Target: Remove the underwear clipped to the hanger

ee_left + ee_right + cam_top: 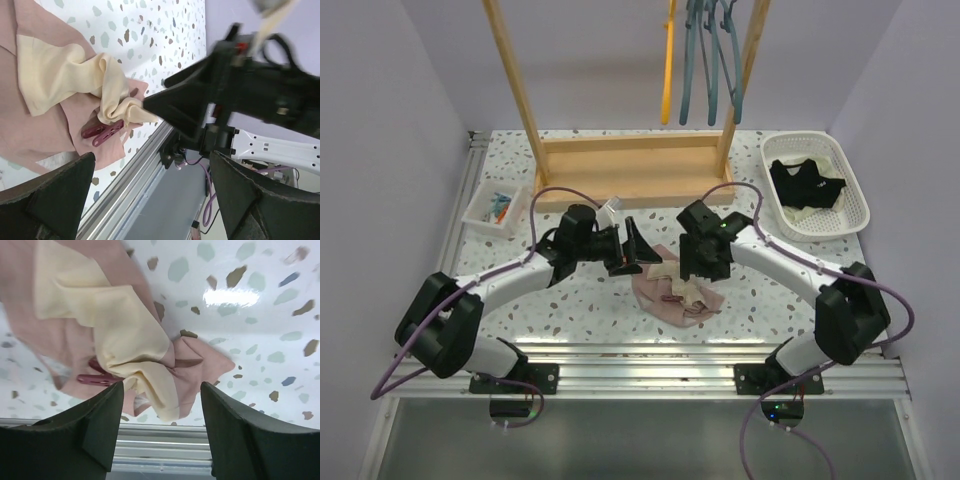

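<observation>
Nothing legible in any view: no text, label, brand, number or sign.

The pink-mauve underwear [658, 297] has pale cream trim and a dark red clip [102, 132]. The black underwear [807, 183] lies in a white basket [863, 205]. The bench [590, 305] is white, speckled grey, brown and green. The hangers [705, 60] are teal and orange-yellow.
</observation>
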Controlling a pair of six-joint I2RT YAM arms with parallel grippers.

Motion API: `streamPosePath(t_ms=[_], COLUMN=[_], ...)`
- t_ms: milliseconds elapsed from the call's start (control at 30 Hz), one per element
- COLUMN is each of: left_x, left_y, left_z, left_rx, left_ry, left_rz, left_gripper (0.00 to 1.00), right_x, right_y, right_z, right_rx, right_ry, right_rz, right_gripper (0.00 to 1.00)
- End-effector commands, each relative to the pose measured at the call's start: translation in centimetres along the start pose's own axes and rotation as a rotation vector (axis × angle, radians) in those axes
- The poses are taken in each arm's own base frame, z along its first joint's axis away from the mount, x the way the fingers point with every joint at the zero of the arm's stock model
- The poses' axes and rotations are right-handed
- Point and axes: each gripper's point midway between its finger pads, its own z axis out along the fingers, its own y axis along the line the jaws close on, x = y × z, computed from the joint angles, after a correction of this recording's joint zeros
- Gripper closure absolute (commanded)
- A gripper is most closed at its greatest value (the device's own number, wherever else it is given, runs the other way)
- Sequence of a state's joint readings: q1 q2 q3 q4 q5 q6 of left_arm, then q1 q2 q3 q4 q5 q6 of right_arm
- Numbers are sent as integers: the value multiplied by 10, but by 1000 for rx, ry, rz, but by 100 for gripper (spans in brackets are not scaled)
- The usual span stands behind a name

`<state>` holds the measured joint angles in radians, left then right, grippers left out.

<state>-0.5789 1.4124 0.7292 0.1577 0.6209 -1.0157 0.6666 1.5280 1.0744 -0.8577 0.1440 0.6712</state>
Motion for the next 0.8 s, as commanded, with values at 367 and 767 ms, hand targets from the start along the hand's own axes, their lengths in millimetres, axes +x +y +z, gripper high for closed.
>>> streamPosePath(t_ms=[367, 767], left_x=[-19, -17], left_y=[22, 32], left_z=[-28, -42], left_rx=[-71, -117], left_ry=[-99, -125], left_rz=[11, 16], left_gripper=[0, 0], right_x=[37, 15], right_y=[47, 88], right_z=[-32, -62], right_rx=[-360, -660], right_ry=[32, -34], right_rz=[321, 445], right_gripper=[41, 55])
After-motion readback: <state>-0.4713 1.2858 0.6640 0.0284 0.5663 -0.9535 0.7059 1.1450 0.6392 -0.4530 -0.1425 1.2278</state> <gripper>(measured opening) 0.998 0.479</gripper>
